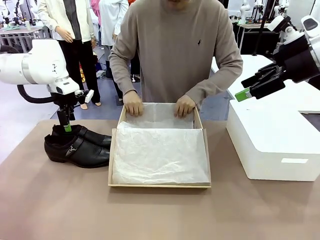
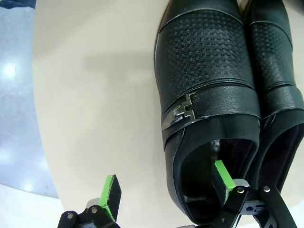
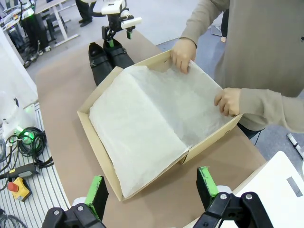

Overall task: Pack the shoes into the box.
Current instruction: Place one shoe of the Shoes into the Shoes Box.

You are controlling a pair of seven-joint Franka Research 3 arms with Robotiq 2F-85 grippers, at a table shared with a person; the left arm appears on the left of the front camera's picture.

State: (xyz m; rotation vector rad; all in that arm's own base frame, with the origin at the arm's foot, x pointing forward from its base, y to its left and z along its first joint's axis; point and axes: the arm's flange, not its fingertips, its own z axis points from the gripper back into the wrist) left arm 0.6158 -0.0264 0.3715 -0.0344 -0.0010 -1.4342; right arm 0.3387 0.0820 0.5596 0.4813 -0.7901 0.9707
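Two black glossy shoes (image 1: 77, 146) lie side by side on the table, left of the box, with a silver buckle on the near one. My left gripper (image 1: 66, 126) hangs over their heel end. In the left wrist view it (image 2: 167, 186) is open and straddles the side wall of one shoe (image 2: 204, 80): one green pad (image 2: 222, 175) is inside the shoe's opening, the other outside. The second shoe (image 2: 278, 71) lies beside it. The tan box (image 1: 159, 185) is lined with white tissue, and a person's hands (image 1: 133, 104) rest on its far rim. My right gripper (image 3: 152, 187) hovers open, high up to the right of the box (image 3: 213, 137).
A larger white rectangular box (image 1: 272, 142) stands on the table's right side, under my right arm. The person stands at the far edge, behind the tan box. Bare table lies in front of the shoes and the box.
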